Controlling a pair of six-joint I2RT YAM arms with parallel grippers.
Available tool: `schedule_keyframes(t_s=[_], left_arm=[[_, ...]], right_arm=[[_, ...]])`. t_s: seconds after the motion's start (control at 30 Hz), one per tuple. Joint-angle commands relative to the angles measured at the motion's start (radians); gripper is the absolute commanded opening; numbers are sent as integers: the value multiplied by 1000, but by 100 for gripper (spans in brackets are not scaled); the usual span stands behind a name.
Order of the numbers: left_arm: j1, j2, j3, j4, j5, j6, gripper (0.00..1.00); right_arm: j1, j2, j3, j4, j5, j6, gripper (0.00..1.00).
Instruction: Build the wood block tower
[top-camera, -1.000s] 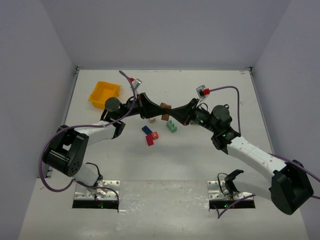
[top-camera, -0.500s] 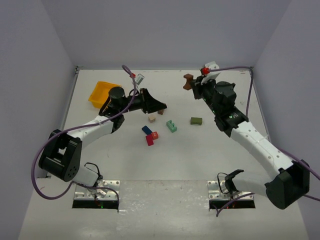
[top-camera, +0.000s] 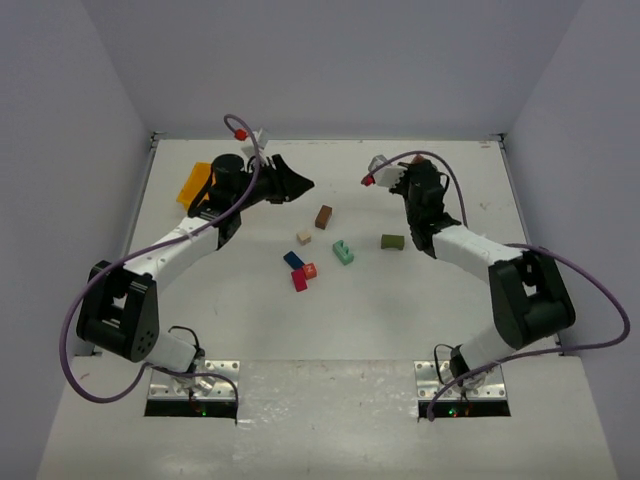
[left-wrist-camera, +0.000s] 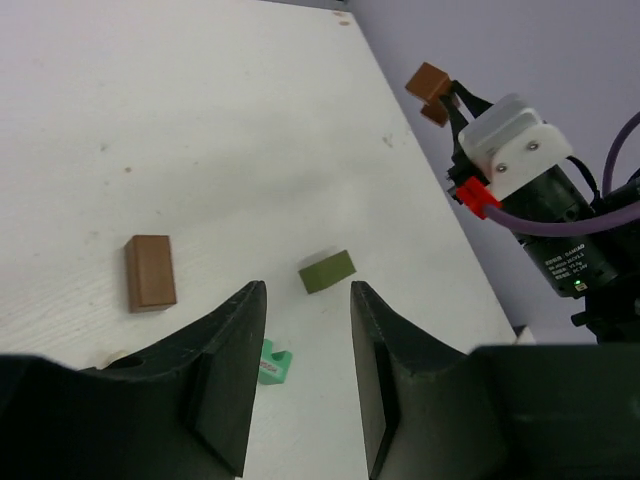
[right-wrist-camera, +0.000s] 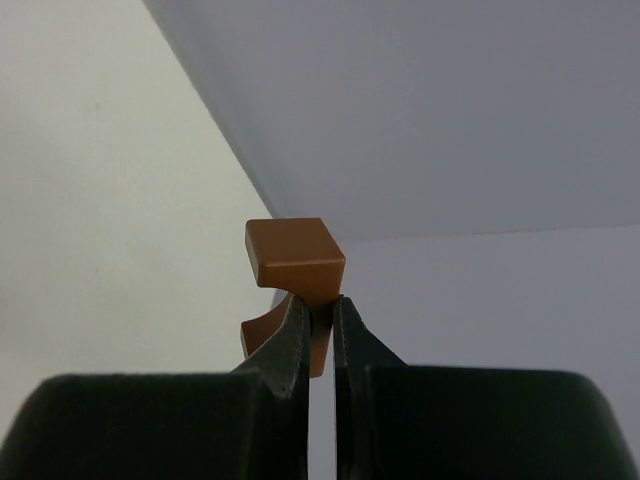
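Currently, the step is judged to be transport. R gripper (right-wrist-camera: 318, 305) is clamped on a brown notched block (right-wrist-camera: 296, 258), pinching its thin web. Block is held up off the table (top-camera: 440, 330), toward the far-right side. L gripper (left-wrist-camera: 306, 300) is part open w/ nothing between its fingers, hovering at far left, just beside the yellow-orange tray (top-camera: 192, 182).

No stack exists yet. Other blocks lie loose in a single layer, mid-table:
- brown rect. block (top-camera: 323, 216)
- tan cube (top-camera: 304, 238)
- teal notched block (top-camera: 343, 252)
- olive block (top-camera: 392, 242)
- blue block (top-camera: 293, 260), orange block (top-camera: 310, 270) and red block (top-camera: 299, 281), in a tight cluster, touching or nearly so

Next move, est.: lower the held block to a chosen build spot, check notch orientation, set flat, then release. Alt.: seat it on a base piece, e.g. the brown rect. block.

Obstructions: olive block lies nearest the R gripper's likely descent path. Tan cube and teal notched block sit near the brown rect. block, so finger clearance there looks tight. L gripper is well apart from R gripper; no clash seen. Tray contents: cannot tell, partly covered.
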Motion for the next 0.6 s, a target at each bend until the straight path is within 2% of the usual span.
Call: schedule_keyframes(t_s=[0.0, 0.2, 0.37, 0.57], left_arm=[[20, -51, 34, -105, -173, 61, 39], [31, -90, 35, -190, -327, 81, 47], [36, -151, 2, -181, -400, 86, 52], [41, -163, -14, -175, -417, 90, 53]], right_arm=[[-68, 120, -10, 256, 84, -316, 0], [-158, 324, -4, 371, 62, -308, 0], [-165, 400, -48, 377, 36, -275, 0], [-166, 381, -94, 193, -43, -156, 0]])
